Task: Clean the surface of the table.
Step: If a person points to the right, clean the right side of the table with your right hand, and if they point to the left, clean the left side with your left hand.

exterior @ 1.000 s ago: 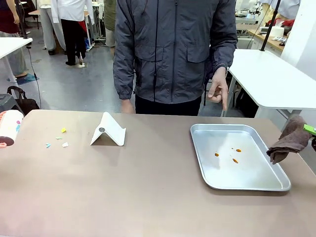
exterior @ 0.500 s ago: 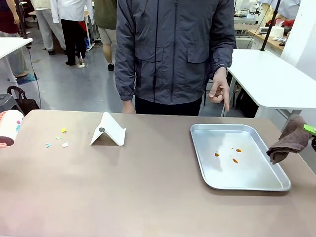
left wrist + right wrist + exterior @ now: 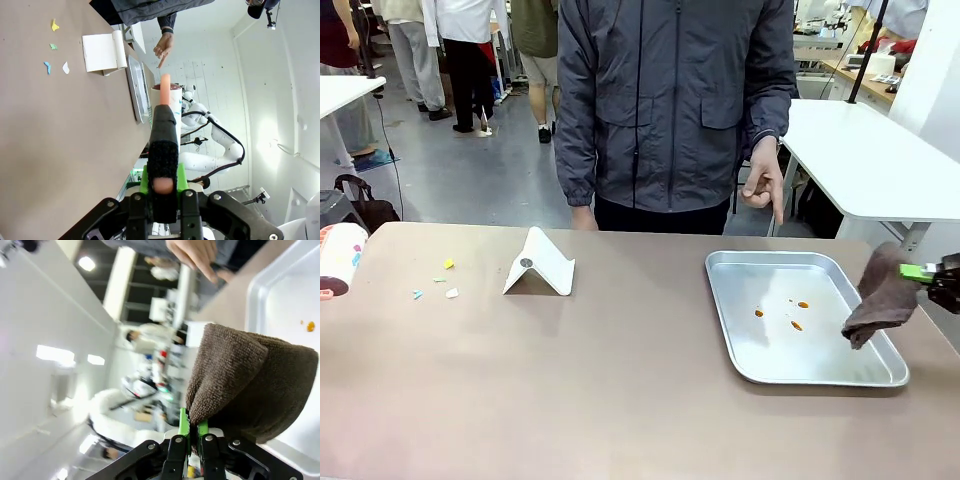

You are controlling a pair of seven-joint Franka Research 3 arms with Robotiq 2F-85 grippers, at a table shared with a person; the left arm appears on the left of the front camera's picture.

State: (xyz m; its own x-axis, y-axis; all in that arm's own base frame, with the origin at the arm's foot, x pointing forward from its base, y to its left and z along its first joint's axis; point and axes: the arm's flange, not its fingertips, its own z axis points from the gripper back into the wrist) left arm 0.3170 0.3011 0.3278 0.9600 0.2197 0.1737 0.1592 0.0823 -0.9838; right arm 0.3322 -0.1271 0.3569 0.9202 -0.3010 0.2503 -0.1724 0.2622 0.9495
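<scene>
Brownish-tan rectangular table (image 3: 620, 400), smooth matte top; it spans the near scene, with a person in a grey jacket (image 3: 670, 100) at its far side.

Right side: shiny rectangular metal tray (image 3: 840, 358), rounded corners, raised rim. Contents: a few small orange specks (image 3: 796, 316).

Over the tray's right rim: brown terry cloth (image 3: 875, 298), bunched and hanging, pinched between the pressed-together fingers of the right gripper (image 3: 920, 272).

Centre-left: white tent-shaped folded stand (image 3: 542, 268).

Far left: small paper scraps (image 3: 438, 284), yellow, green, blue and white, lying loose on the top.

Left edge: white cylindrical roller (image 3: 338, 258) with pink ends. Its black handle (image 3: 164, 135) is clamped in the left gripper (image 3: 162, 187).
</scene>
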